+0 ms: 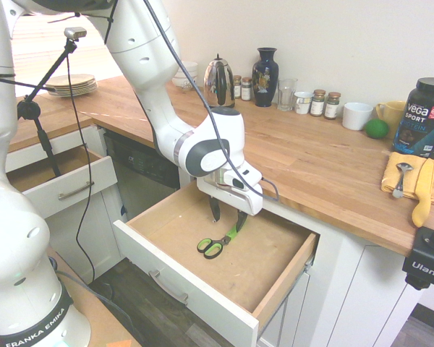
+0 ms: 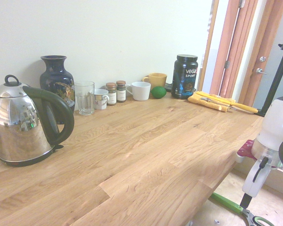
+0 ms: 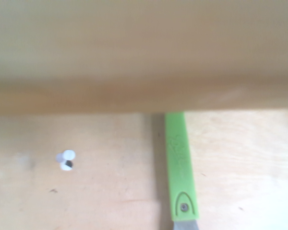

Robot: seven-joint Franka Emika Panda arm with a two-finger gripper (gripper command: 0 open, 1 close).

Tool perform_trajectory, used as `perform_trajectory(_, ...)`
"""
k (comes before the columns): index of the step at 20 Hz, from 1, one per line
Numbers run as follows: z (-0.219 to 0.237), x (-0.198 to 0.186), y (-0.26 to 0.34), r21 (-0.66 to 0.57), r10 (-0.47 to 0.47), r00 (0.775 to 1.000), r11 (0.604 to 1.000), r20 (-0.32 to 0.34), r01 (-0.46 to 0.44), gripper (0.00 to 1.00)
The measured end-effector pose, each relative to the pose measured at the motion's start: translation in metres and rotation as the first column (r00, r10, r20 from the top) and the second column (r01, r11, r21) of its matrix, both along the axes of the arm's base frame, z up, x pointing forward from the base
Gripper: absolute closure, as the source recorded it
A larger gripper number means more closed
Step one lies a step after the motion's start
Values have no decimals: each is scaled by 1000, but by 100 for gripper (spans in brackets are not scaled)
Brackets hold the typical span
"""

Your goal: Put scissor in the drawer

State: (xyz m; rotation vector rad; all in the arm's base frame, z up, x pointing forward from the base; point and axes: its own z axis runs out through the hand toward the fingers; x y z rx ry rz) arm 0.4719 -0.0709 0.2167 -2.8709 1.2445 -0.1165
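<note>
The scissor (image 1: 218,244) lies flat on the bare brown bottom of the wide drawer (image 1: 175,269), which is pulled out below the counter. Its green and black loop handles point toward the drawer front, and its green sheath (image 3: 179,163) runs back toward the counter. My gripper (image 1: 228,218) hangs just above the sheath end, open, with one dark finger on each side of the sheath and not pressing on it. In the second exterior view the scissor (image 2: 232,206) shows at the bottom right, below the gripper body.
A smaller white drawer (image 1: 66,186) stands open to the left. On the wooden counter (image 1: 296,155) are a kettle (image 1: 219,81), a dark vase (image 1: 265,76), jars, mugs, a lime, a black tub (image 1: 428,116) and a yellow cloth. A small white speck (image 3: 66,159) lies on the drawer bottom.
</note>
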Motion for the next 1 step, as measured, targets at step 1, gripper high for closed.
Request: perform_trajectory(1,10,0,0,0,-3,1000,1000,2,3,0)
